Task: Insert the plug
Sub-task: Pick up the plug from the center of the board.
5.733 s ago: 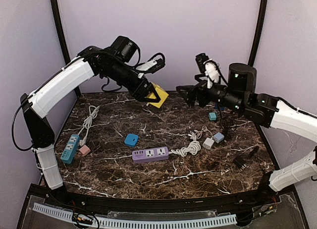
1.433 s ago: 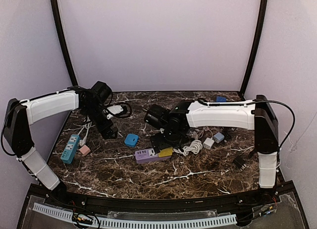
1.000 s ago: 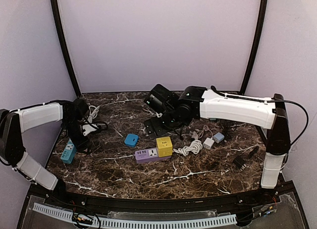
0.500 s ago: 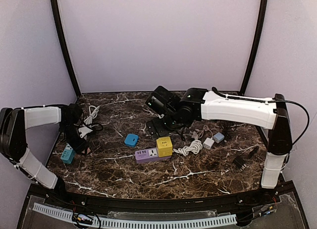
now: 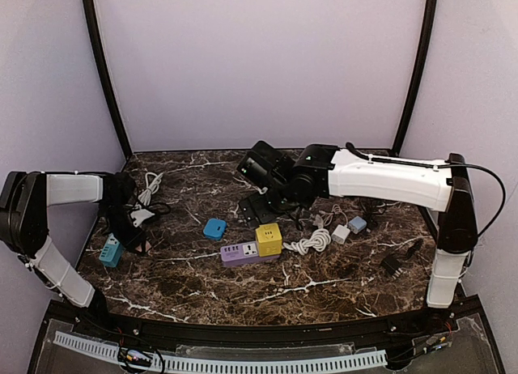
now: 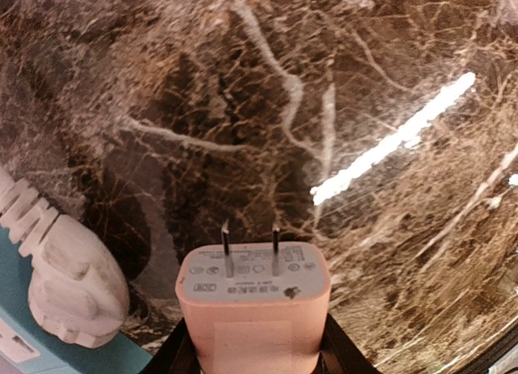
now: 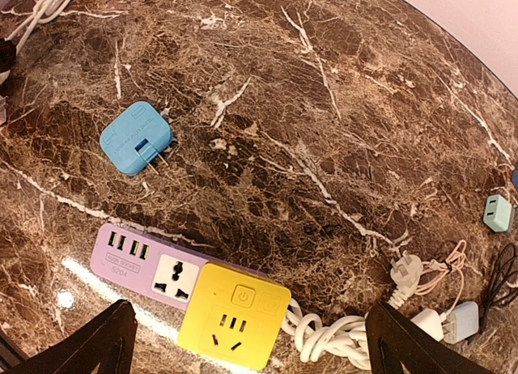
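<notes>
A pink plug (image 6: pixel 252 309) with two flat prongs pointing away sits between the black fingers of my left gripper (image 6: pixel 255 347), which press its two sides. In the top view that gripper (image 5: pixel 136 240) is low at the table's left edge, next to a teal power strip (image 5: pixel 112 250). A purple power strip (image 5: pixel 236 253) lies mid-table with a yellow cube adapter (image 5: pixel 268 238) plugged into its right end. My right gripper (image 5: pixel 257 206) hovers open just behind it, and in its wrist view it (image 7: pixel 247 308) is wide apart above the yellow cube (image 7: pixel 235 316).
A blue plug (image 5: pixel 214 228) lies left of the purple strip. A coiled white cable (image 5: pixel 312 243), small white (image 5: pixel 341 233) and grey-blue (image 5: pixel 357 224) adapters and a black plug (image 5: pixel 394 263) lie to the right. A white plug (image 6: pixel 69 281) rests beside the teal strip.
My left gripper has settled lower at the left edge and narrowed onto the pink plug. The right arm has come down and turned above the yellow cube.
</notes>
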